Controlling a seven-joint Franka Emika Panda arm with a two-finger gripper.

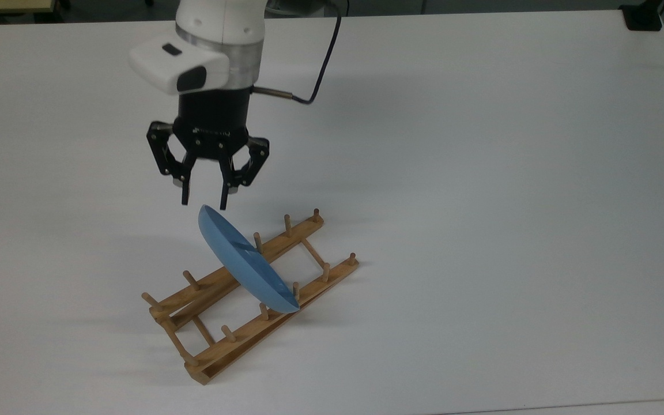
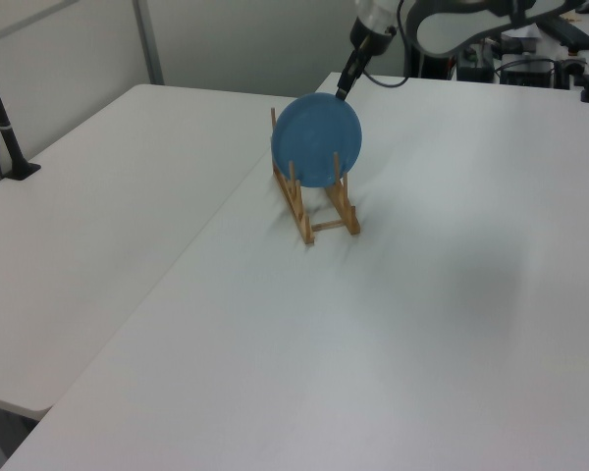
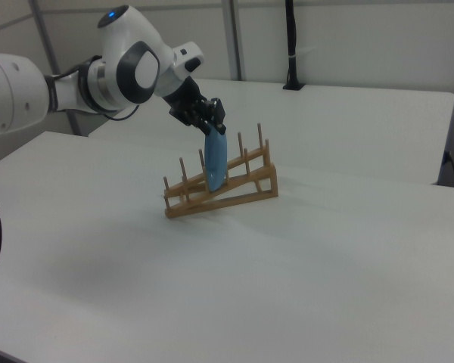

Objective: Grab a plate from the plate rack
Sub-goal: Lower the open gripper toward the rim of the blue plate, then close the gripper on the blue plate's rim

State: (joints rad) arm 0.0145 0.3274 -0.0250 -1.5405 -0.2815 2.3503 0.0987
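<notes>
The gripper (image 1: 203, 203) hangs right above the top rim of the plate (image 1: 244, 263), its two black fingers about half open and still closing, tips just clear of the blue edge in the top view. One plate, light blue, stands on edge and leans in the plate rack (image 1: 234, 308), wedged between pegs about halfway along the rails. One rack, two wooden rails, and in the top view five upright pegs show on the far rail and five on the near one, with thin crossbars between. In the right view the gripper (image 3: 214, 125) sits at the plate's (image 3: 215, 165) upper edge, with the rack (image 3: 234, 190) sloping up toward the right view's right. The white desk (image 1: 482, 173) lies bare on all sides of the rack, wide open toward the top view's right and bottom, its far edge running behind the arm. In the left view the plate (image 2: 315, 139) faces the camera, round and full, with the rack (image 2: 316, 211) near the seam where two desk tops meet.
</notes>
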